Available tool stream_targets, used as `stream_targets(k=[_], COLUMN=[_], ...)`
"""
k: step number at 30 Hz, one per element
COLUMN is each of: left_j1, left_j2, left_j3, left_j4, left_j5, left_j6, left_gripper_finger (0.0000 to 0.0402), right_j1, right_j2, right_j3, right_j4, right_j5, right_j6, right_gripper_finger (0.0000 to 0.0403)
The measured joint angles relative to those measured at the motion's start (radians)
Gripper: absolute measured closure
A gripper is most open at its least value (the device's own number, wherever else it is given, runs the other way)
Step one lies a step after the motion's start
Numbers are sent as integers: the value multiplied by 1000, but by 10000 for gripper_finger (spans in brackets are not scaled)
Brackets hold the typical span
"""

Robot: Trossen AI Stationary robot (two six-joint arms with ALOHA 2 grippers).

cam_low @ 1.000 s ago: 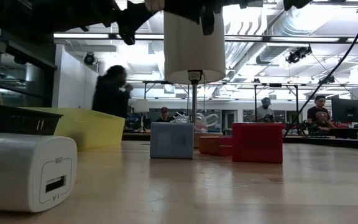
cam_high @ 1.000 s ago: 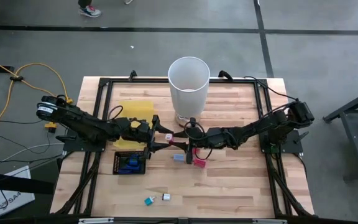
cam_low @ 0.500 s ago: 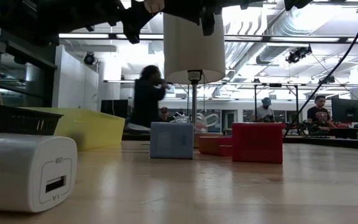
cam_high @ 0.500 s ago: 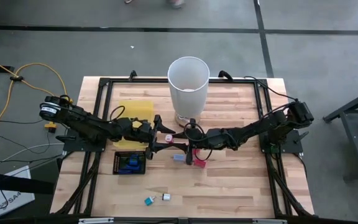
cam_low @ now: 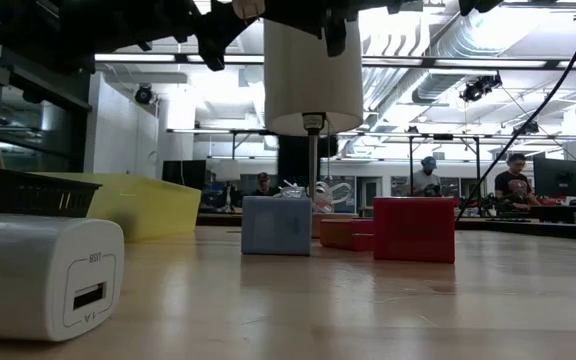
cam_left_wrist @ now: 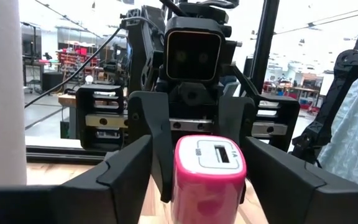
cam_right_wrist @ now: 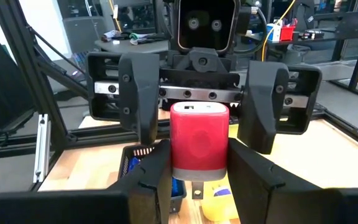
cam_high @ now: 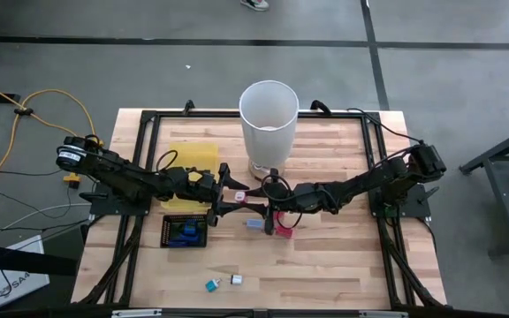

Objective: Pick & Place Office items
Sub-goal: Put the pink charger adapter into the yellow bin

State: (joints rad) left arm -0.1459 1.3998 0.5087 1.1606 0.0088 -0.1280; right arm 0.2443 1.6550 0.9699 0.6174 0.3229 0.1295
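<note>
**Item 1, pink block**. We find it lifted above the middle of the table, in front of the white lamp. It is a rounded piece with a white end face that carries a slot. It sits at the meeting point of the two arms.

**Item 2, right gripper**. It reaches in from the right side. In its wrist view we see both fingers pressed against the block's flanks, clamped on it.

**Item 3, left gripper**. It reaches in from the left and faces the right gripper head-on. Its fingers stand spread wide on either side of the block with a clear gap on one side only. We see no grip yet.

**Item 4, pieces on the table.**
- A light blue piece and a red piece lie just below the grippers.
- A teal piece and a white piece lie close together near the front edge.
- Blue pieces lie inside the black mesh tray.

**Item 5, yellow tray**. It lies behind the black tray, under the left arm.
</note>
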Motion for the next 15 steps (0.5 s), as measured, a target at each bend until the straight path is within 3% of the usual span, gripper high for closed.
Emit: stream_targets(k=[15], left_j1=[0], left_j2=[0], left_j3=[0], left_j4=[3], left_j5=[-4], left_j6=[11], left_gripper_finger=[264], right_j1=[0], right_j2=[0], right_j3=[0], right_j4=[-3], right_j5=[5], right_j6=[20], right_gripper_finger=[289])
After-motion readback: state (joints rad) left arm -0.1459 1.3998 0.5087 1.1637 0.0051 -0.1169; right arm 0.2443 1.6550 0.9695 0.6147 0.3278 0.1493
